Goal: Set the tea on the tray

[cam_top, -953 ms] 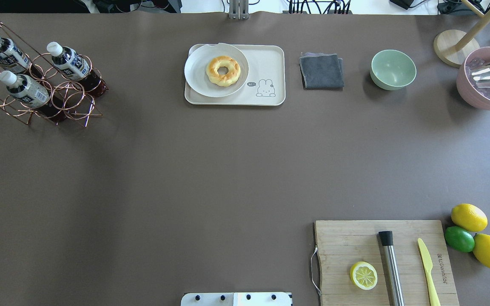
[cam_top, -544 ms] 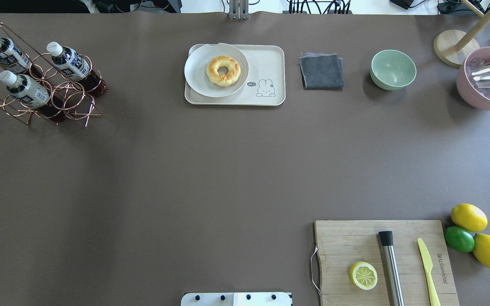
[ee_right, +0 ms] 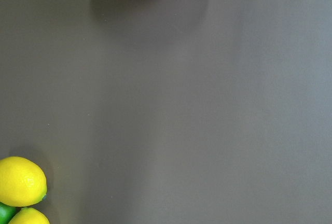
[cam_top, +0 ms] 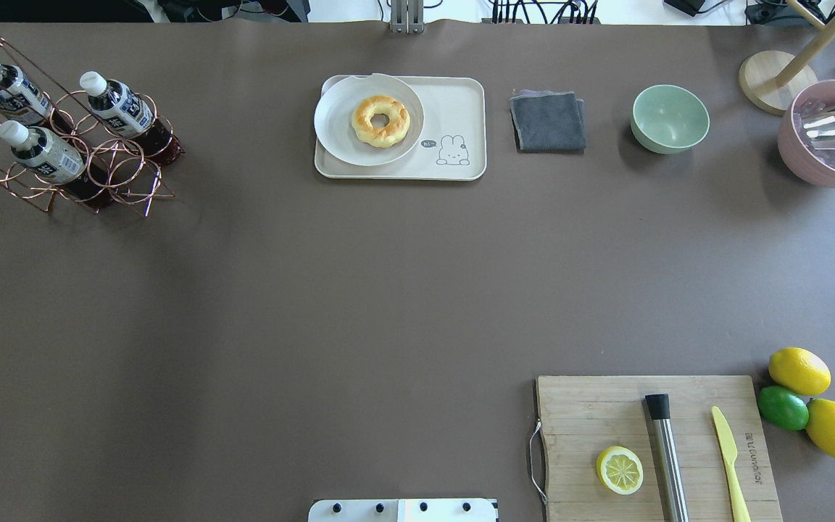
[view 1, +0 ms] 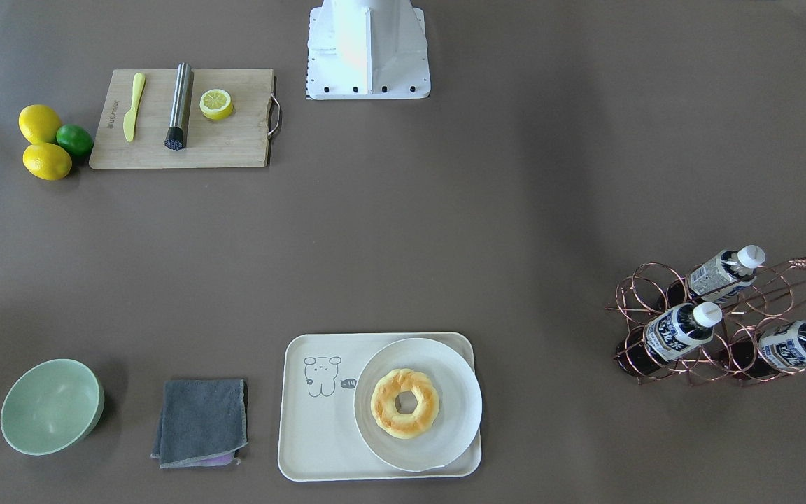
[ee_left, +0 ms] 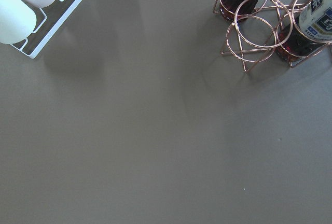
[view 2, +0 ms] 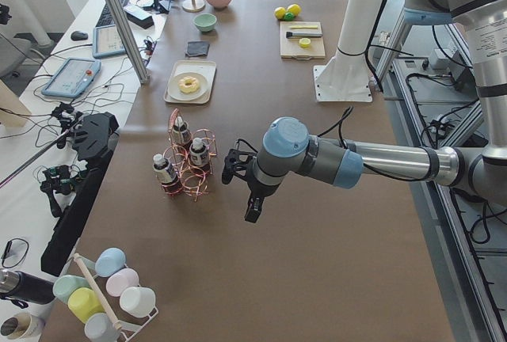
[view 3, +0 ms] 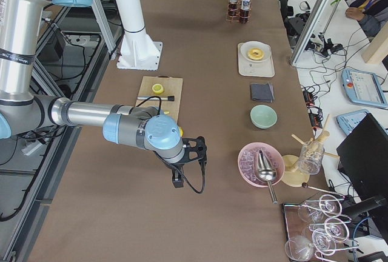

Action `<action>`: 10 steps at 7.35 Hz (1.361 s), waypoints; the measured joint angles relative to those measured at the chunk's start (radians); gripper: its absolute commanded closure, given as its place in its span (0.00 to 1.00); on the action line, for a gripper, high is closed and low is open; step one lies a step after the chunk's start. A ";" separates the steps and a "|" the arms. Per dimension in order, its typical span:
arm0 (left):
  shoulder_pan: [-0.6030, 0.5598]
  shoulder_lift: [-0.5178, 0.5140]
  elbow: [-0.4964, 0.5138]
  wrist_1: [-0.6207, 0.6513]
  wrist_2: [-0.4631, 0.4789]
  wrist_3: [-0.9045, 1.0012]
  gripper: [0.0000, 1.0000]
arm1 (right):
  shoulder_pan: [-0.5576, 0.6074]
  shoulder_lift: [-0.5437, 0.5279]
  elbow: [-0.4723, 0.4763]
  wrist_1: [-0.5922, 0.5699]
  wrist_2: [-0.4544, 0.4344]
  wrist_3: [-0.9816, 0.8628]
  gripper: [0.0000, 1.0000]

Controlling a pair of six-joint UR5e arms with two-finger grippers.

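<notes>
Three tea bottles stand tilted in a copper wire rack [cam_top: 98, 163] at the table's far left: one [cam_top: 122, 107], a second [cam_top: 10, 88] and a third [cam_top: 44, 154]. They also show in the front view [view 1: 676, 330] and the left wrist view [ee_left: 317, 22]. The cream tray [cam_top: 457, 109] with the line-drawn animal lies at the far middle. My left gripper [view 2: 252, 214] hangs above the table beside the rack, seen only in the left side view. My right gripper [view 3: 177, 182] hangs over the table near the lemons, seen only in the right side view. Both are open.
A white plate [cam_top: 338, 119] with a donut [cam_top: 380, 121] fills the tray's left part. A grey cloth [cam_top: 548, 120], a green bowl [cam_top: 670, 118] and a pink bowl [cam_top: 827, 134] stand along the far edge. A wooden board [cam_top: 591, 413], lemons [cam_top: 799, 370] and a lime sit near right.
</notes>
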 measured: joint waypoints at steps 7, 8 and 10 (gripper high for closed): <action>0.098 -0.080 0.007 -0.029 0.007 -0.129 0.03 | 0.000 -0.004 0.002 0.002 0.020 0.002 0.00; 0.147 -0.133 0.032 -0.080 0.010 -0.207 0.03 | 0.000 -0.004 0.009 0.002 0.040 0.002 0.00; 0.246 -0.241 0.070 -0.154 0.037 -0.367 0.03 | -0.001 -0.006 0.009 -0.002 0.099 0.003 0.00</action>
